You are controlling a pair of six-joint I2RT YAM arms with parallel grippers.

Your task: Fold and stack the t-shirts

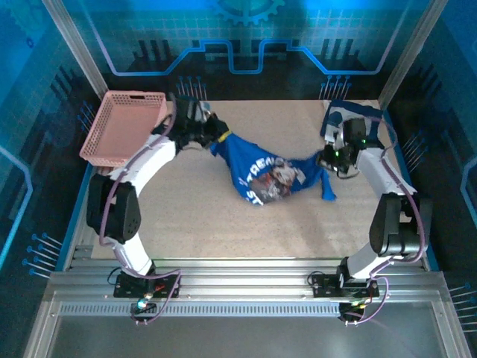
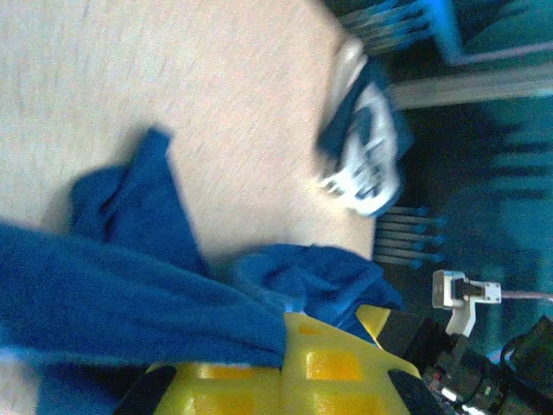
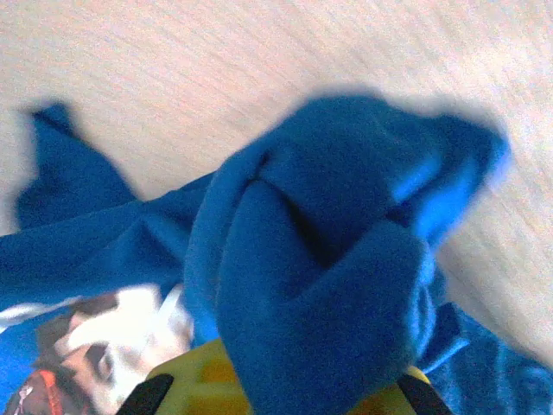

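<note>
The left gripper (image 1: 215,134) and the right gripper (image 1: 325,159) are each pinching one end of the blue t-shirt (image 1: 272,176), which is sagging over the middle of the table, so pulling apart slowly is looking best.

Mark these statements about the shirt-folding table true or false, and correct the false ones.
1. The left jaws and the right jaws are shut on the printed blue t-shirt. True.
2. That t-shirt lies flat and folded. False: it is bunched up and stretched between the two arms.
3. The pink basket stands at the far right of the table. False: it stands at the far left.
4. A second t-shirt lies near the far right corner. True.
</note>
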